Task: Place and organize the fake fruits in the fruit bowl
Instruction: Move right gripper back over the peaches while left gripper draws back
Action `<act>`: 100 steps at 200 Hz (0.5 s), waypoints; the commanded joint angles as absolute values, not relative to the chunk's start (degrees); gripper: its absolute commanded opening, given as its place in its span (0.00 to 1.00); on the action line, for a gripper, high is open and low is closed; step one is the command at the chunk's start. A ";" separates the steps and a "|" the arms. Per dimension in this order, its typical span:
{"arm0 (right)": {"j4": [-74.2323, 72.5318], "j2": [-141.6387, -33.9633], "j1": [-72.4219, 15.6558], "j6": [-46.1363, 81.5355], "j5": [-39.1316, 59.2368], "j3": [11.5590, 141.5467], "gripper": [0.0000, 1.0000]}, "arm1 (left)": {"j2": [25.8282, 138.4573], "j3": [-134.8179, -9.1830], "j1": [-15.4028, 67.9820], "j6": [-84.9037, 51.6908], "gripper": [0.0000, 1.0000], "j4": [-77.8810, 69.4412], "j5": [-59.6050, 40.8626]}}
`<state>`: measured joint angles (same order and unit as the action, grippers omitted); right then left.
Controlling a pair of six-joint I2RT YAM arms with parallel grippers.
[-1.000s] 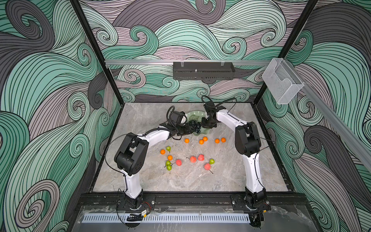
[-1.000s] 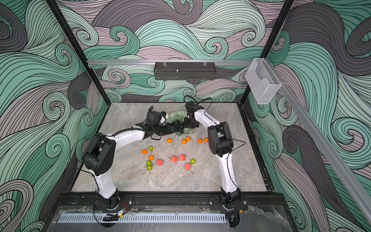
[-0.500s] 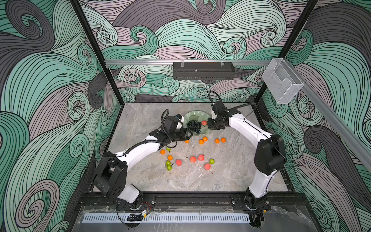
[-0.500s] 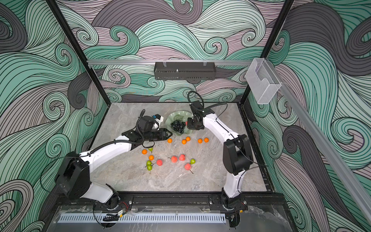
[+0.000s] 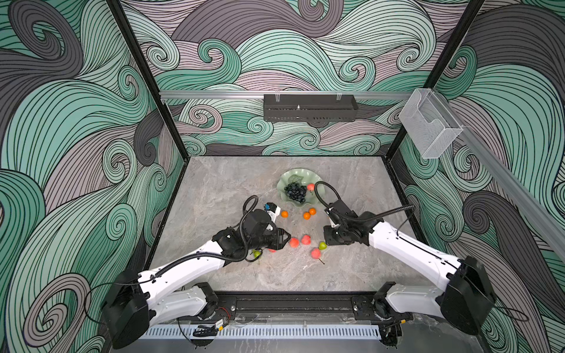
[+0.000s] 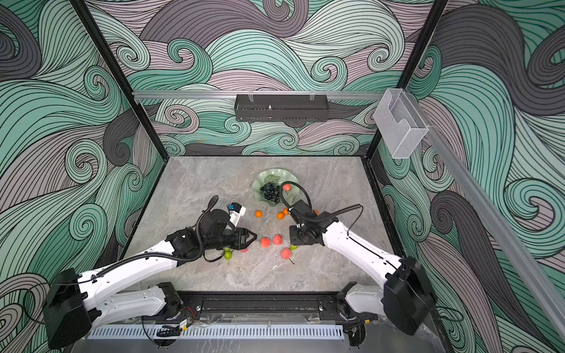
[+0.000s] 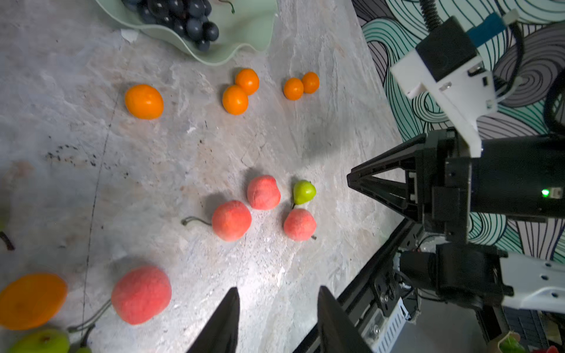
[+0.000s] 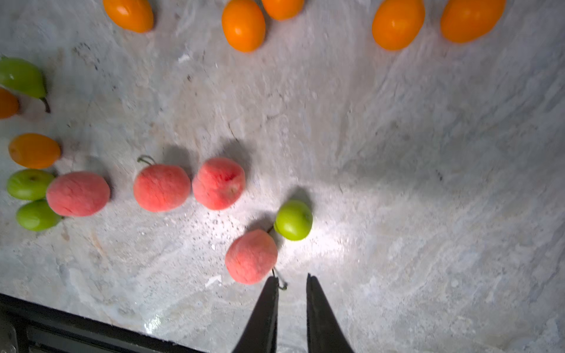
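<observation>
Inside the fruit bowl (image 5: 282,186): one grape bunch (image 5: 295,193) and one peach (image 5: 311,187) lie in it. The bowl sits toward the back of the table (image 5: 229,189).
Loose on the table: oranges (image 8: 243,26) lie in a scattered row nearest the bowl. Four peaches (image 8: 162,188) and several pears (image 8: 293,220) lie nearer the arms' bases.
Progress: early, by my reading. Two pieces are in and most of the fruit is left to carry over and arrange.
Left gripper (image 7: 278,288): fingers moderately apart and empty, above bare table beside the peaches.
Right gripper (image 8: 290,276): fingers drawn to a thin gap with nothing between them, and the tips just beside one peach's stem. Whether they touch it I cannot tell.
Bowl: smooth, pale mint, shallow, with a wavy rim.
Peaches: matte and fuzzy-looking, with thin wiry stems.
Oranges: glossy, slightly oval.
Pears: shiny green, smooth.
Grapes: a cluster of dark glossy beads.
Table: grey marbled, stone-look surface.
</observation>
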<state>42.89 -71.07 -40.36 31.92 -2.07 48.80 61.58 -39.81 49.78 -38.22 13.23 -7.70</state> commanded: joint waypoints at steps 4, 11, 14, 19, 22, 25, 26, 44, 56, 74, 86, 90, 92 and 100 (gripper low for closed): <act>43.94 -68.05 -43.75 36.54 -3.85 45.21 0.20 | 59.13 -38.00 53.81 -41.04 0.44 14.84 -2.07; 44.14 -67.45 -44.38 36.80 -3.81 44.32 0.20 | 58.88 -37.56 55.02 -41.84 0.44 14.69 -1.32; 44.20 -67.19 -44.65 36.84 -3.93 43.92 0.20 | 58.74 -37.37 55.53 -42.14 0.44 14.56 -1.02; 44.23 -66.89 -44.94 36.83 -3.88 43.35 0.20 | 58.56 -37.03 56.33 -42.72 0.44 14.31 -0.58; 44.21 -66.61 -45.06 36.79 -3.74 42.99 0.20 | 58.43 -36.90 56.79 -43.06 0.44 14.14 -0.19; 44.13 -66.28 -45.16 36.70 -3.55 42.65 0.20 | 58.32 -36.63 57.28 -43.37 0.45 13.89 0.02; 44.13 -66.23 -45.21 36.63 -3.53 42.59 0.21 | 58.30 -36.55 57.38 -43.48 0.44 13.80 0.10; 42.50 -64.66 -45.60 34.78 -1.66 40.48 0.25 | 57.58 -34.47 59.09 -45.57 0.45 11.06 0.46; 41.69 -63.84 -45.79 34.19 -1.43 39.44 0.28 | 57.07 -32.78 59.33 -46.76 0.45 8.62 -0.11; 41.00 -63.37 -45.79 33.29 -1.08 38.71 0.28 | 56.18 -30.67 59.25 -47.66 0.46 6.22 -0.32; 40.56 -63.73 -45.80 32.71 -1.17 38.46 0.28 | 55.66 -29.75 59.25 -48.16 0.46 5.30 0.25; 40.55 -63.97 -45.79 32.54 -1.11 38.56 0.28 | 55.65 -29.61 59.28 -48.16 0.46 5.26 0.49; 40.63 -64.25 -45.79 32.45 -1.14 38.57 0.28 | 55.59 -29.53 59.25 -48.12 0.46 5.25 0.56; 40.58 -64.90 -45.83 32.20 -0.91 38.59 0.27 | 55.44 -29.60 59.24 -47.77 0.46 5.43 0.61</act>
